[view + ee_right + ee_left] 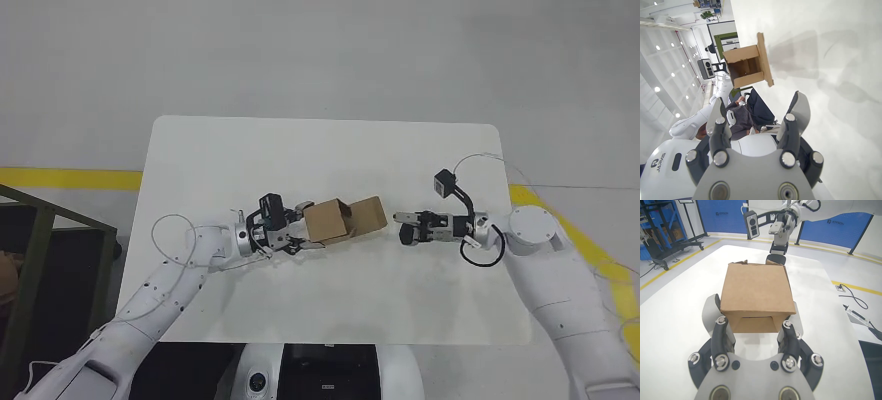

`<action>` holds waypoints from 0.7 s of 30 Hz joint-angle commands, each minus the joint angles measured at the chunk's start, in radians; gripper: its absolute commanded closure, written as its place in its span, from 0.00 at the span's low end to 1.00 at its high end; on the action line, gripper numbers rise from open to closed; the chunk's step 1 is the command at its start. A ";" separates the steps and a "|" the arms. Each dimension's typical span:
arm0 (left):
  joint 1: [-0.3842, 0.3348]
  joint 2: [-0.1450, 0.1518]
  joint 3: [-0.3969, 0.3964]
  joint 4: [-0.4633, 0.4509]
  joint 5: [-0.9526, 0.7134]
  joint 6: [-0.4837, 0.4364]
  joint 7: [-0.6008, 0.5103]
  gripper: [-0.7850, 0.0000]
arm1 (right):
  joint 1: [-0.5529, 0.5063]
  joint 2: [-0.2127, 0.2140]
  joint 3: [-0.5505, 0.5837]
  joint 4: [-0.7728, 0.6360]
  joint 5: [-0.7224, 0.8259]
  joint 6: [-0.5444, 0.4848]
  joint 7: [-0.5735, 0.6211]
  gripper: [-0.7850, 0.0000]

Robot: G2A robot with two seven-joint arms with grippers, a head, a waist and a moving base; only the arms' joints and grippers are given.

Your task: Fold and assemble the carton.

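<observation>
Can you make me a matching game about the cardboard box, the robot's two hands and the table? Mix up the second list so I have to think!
Things
1. carton
2. left hand
3. right hand
4. table

What it is like
A. open, holding nothing
B. white, underneath the carton
C. brown, with one end open
D. closed around the carton's shut end

Right pairs: 1-C, 2-D, 3-A, 4-B
</observation>
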 commanded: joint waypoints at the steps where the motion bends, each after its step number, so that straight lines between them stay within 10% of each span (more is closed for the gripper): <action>1: 0.008 0.005 -0.007 -0.013 0.017 -0.013 0.012 0.38 | 0.018 -0.005 -0.011 0.026 0.023 -0.017 0.016 0.16; 10: 0.018 0.011 -0.015 -0.023 0.032 -0.050 0.034 0.36 | 0.148 -0.052 -0.161 0.148 0.012 -0.080 0.118 0.27; 21: -0.007 0.002 0.019 -0.015 0.038 -0.101 0.036 0.33 | 0.249 -0.105 -0.280 0.275 0.001 -0.184 0.146 0.69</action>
